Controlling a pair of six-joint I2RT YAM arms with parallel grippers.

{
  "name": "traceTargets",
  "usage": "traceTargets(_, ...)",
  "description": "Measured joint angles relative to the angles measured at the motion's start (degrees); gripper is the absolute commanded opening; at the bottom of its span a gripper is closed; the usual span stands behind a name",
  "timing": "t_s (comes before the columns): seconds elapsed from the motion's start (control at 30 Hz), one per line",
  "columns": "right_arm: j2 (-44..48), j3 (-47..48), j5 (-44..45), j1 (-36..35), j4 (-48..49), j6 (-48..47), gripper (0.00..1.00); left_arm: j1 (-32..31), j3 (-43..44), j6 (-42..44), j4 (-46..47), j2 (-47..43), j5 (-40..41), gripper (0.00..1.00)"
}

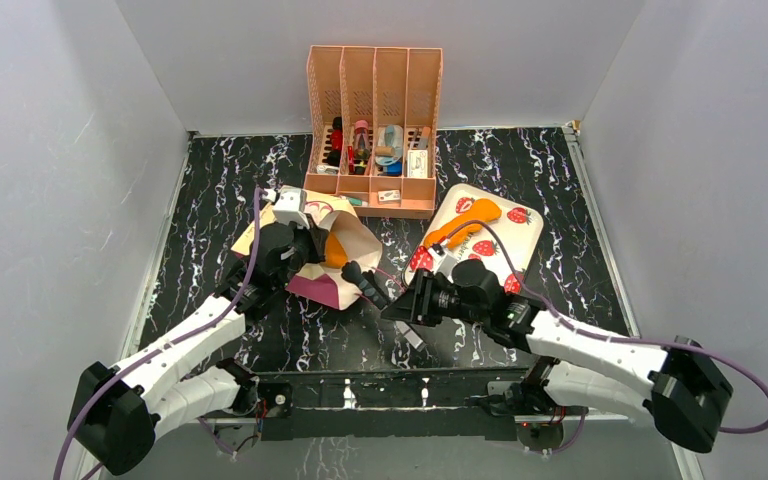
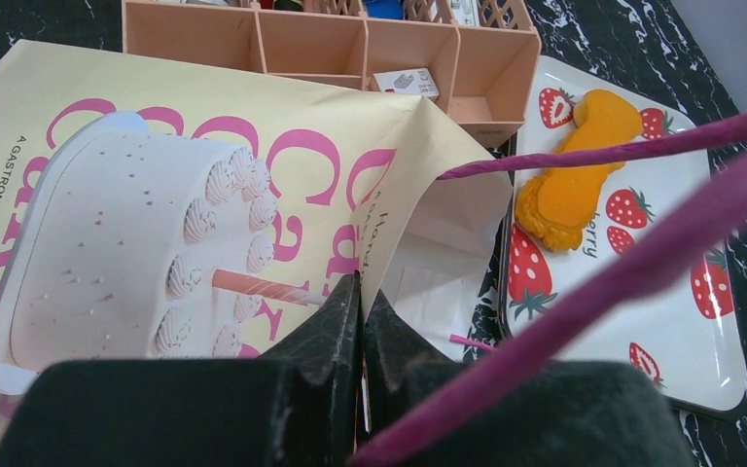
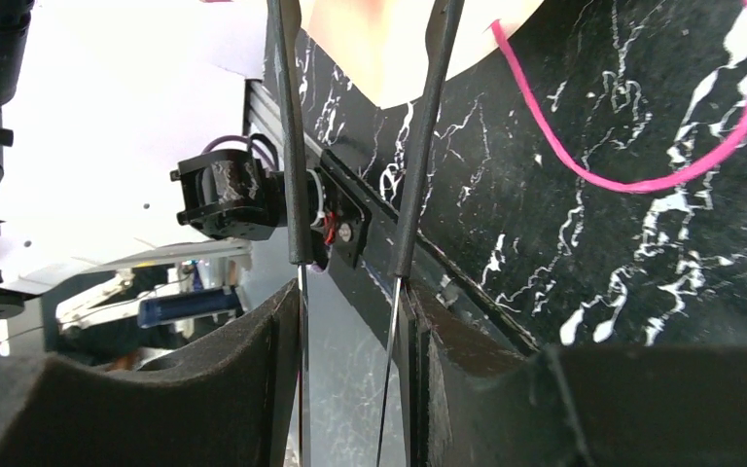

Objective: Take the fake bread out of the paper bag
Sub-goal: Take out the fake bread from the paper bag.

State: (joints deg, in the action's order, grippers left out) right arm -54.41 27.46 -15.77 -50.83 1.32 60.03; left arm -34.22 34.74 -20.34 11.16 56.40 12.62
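The cream paper bag [image 1: 352, 232] lies on its side on the black marbled table, mouth facing right. My left gripper [image 2: 362, 288] is shut on the bag's upper mouth edge [image 2: 401, 185], holding it up. Inside the mouth, an orange piece of fake bread [image 1: 332, 250] shows. Two more orange loaves [image 2: 574, 185] lie on the strawberry tray [image 2: 671, 331]. My right gripper [image 3: 350, 292] holds a pair of black-handled metal tongs [image 3: 292, 146], whose arms run along its fingers. The tongs [image 1: 364, 283] point at the bag's mouth.
A peach slotted organiser [image 1: 375, 100] with small items stands at the back, just behind the bag and tray. A pink cord handle [image 3: 642, 180] trails on the table. Another pink cord handle crosses the left wrist view.
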Motion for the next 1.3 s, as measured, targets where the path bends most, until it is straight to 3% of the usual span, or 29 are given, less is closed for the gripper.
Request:
traceTargets(0.63,-24.37,-4.81,-8.33,4.24,33.81,15.54,0.36,0.00,-1.14,-0.24,1.68,-0.70,-0.63,0.00)
traceTargets(1.3,-38.56,0.72,-7.30,5.20,42.05,19.23,0.37,0.00,-1.79,-0.72,1.95,-1.22,-2.29,0.00)
